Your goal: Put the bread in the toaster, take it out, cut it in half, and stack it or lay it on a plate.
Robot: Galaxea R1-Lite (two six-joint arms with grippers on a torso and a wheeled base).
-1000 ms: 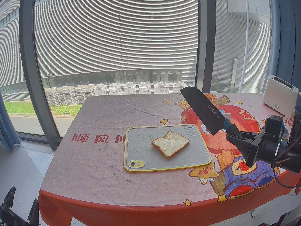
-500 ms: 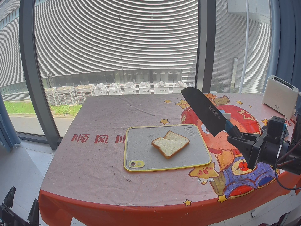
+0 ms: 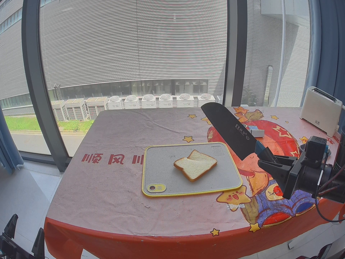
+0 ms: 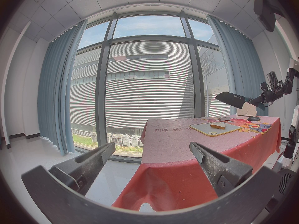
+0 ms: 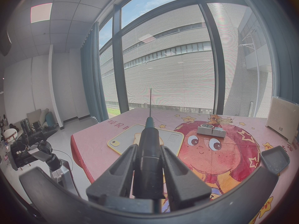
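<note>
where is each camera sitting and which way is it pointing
Head view: on the head, facing forward and down at the bread on the board; right pincer gripping the knife.
Left wrist view: low beside the table, facing across it; open left pincer in front.
Right wrist view: behind the right pincer and knife handle, facing the board.
Shared: all three show the board.

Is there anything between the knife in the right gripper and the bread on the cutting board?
Nothing visible. The knife, held by the right gripper, hangs in the air right of the bread; only bare cutting board lies between.
</note>
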